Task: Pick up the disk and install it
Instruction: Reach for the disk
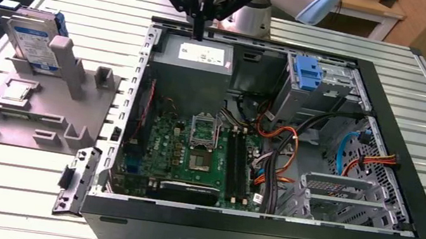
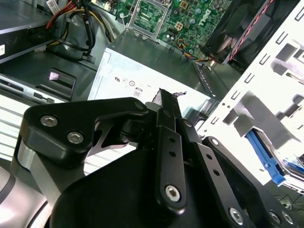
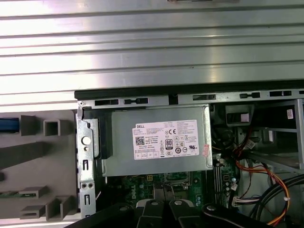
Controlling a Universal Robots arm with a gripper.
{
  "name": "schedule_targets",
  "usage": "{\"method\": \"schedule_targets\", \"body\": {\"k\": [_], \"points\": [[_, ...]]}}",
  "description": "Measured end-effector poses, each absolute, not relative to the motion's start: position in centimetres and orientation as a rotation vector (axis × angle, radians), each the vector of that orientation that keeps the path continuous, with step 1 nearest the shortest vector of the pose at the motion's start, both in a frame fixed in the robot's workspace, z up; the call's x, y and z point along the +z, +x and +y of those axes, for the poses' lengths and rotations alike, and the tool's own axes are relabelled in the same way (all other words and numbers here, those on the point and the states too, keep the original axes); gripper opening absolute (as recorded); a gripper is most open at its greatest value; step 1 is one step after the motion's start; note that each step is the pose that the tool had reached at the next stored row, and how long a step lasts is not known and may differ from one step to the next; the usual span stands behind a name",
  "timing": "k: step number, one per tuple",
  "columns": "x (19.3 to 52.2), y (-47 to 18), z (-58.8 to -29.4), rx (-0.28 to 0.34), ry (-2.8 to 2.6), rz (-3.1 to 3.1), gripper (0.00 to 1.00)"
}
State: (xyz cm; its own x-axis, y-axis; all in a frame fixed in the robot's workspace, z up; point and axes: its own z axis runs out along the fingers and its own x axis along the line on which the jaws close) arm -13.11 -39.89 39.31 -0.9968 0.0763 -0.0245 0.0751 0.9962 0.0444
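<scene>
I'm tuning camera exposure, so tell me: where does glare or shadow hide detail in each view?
Exterior view: even light, the disk plain to see, the case interior dimmer. First wrist view: the ribbed table glares in bright bands. Second wrist view: the pale fixture is washed out to white; the gripper is a dark mass.

- The disk (image 1: 33, 40) is seen as silver-grey, with a white-and-blue label and a blue frame.
- The gripper (image 1: 198, 35) is coloured black.
- The table (image 1: 422, 95) is patterned with ribbed silver slats.
- The computer case (image 1: 263, 236) is edged in black.
- The circuit board (image 1: 190, 154) is coloured green.
- The power box (image 1: 197, 59) is finished in grey, with a white label.
- The cables (image 1: 275, 158) are coloured orange and black.
</scene>
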Motion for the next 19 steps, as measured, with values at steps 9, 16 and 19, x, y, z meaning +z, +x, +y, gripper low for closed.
{"method": "schedule_targets", "body": {"k": [9, 16, 19], "points": [[39.31, -13.29, -39.89, 0.068, 0.118, 3.112, 0.10], [39.30, -13.63, -39.89, 0.068, 0.118, 3.113, 0.10], [39.30, -13.69, -39.89, 0.068, 0.118, 3.113, 0.10]]}}
